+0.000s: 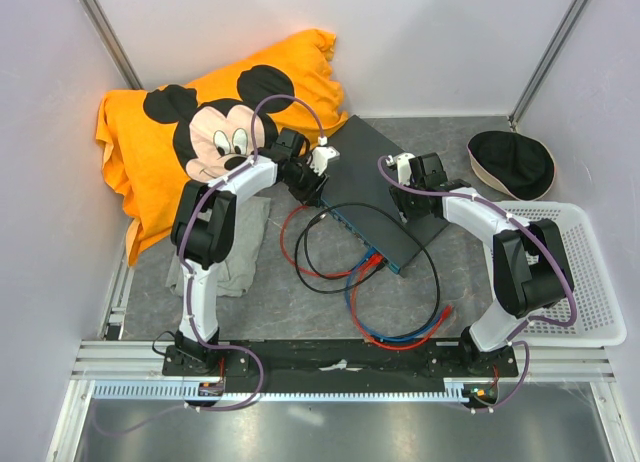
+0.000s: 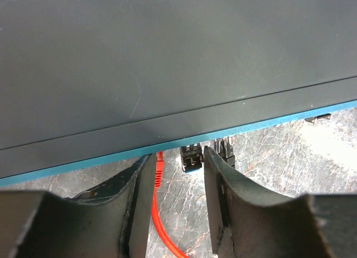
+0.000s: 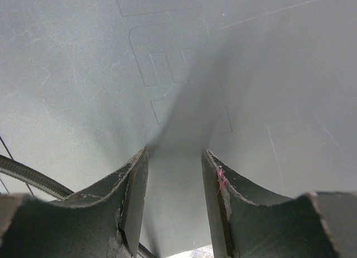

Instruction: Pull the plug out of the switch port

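The switch (image 1: 375, 187) is a flat dark grey box lying at an angle in the middle of the table, with its teal socket face (image 1: 360, 242) turned to the near left. Red (image 1: 290, 247), black (image 1: 435, 282) and blue (image 1: 400, 334) cables run from that face. My left gripper (image 1: 305, 182) is open at the switch's left end. In the left wrist view the gripper (image 2: 178, 157) has a red plug (image 2: 158, 163) and a blue-tipped black plug (image 2: 191, 157) between its fingers, just below the teal edge (image 2: 111, 160). My right gripper (image 3: 174, 152) is open and empty, with its fingertips against the switch's top (image 3: 178, 73).
An orange Mickey Mouse pillow (image 1: 200, 122) lies at the back left. A grey cloth (image 1: 240, 252) is under the left arm. A black round cap (image 1: 512, 164) is at the back right. A white basket (image 1: 585, 272) stands at the right. Cable loops cover the near middle.
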Available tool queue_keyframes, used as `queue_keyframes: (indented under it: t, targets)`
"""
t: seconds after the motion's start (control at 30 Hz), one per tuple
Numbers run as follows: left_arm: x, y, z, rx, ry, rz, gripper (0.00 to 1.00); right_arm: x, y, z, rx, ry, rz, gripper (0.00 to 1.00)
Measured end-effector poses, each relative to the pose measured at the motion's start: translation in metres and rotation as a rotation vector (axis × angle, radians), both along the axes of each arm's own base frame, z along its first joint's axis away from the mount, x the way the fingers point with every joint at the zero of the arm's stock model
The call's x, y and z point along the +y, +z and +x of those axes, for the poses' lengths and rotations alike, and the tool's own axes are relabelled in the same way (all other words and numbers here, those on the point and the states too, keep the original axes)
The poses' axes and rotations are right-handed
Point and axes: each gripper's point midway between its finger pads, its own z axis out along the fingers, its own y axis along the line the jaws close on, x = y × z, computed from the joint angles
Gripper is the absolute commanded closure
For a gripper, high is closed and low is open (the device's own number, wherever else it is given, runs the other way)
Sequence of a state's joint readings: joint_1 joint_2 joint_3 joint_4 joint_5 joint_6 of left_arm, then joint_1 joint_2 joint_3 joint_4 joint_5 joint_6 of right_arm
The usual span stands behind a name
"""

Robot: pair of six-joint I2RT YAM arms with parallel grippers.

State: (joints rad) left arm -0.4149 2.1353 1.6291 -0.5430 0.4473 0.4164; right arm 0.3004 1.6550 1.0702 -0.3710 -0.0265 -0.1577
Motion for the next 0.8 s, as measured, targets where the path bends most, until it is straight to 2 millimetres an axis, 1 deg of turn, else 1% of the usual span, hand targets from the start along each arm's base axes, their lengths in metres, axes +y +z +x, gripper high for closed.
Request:
queue_keyframes:
  t: [0.07, 0.1, 0.17, 0.4, 0.6, 0.8]
  targets:
    - [-0.0011, 0.0002, -0.0007, 0.004, 0.003, -0.002, 0.60, -0.0001, 0.0000, 0.0001, -0.001, 0.000, 0.000, 0.48]
    - [-0.0017, 0.0002, -0.0010, 0.004, 0.003, -0.002, 0.66, -0.0001, 0.0000, 0.0001, -0.001, 0.000, 0.000, 0.48]
    - [-0.0027, 0.0003, -0.0017, 0.007, 0.004, -0.004, 0.69, -0.0001, 0.0000, 0.0001, -0.001, 0.000, 0.000, 0.49]
    - [-0.0065, -0.0003, -0.0060, 0.012, -0.008, -0.016, 0.98, -0.0001, 0.0000, 0.0001, -0.001, 0.000, 0.000, 0.48]
    - [-0.0059, -0.0004, -0.0069, -0.031, -0.023, -0.025, 0.98, -0.0003, 0.0001, 0.0002, -0.002, 0.002, -0.003, 0.48]
    - [-0.0015, 0.0001, -0.0076, -0.168, -0.074, -0.008, 0.98, -0.0007, -0.0002, -0.0003, -0.008, 0.002, -0.001, 0.48]
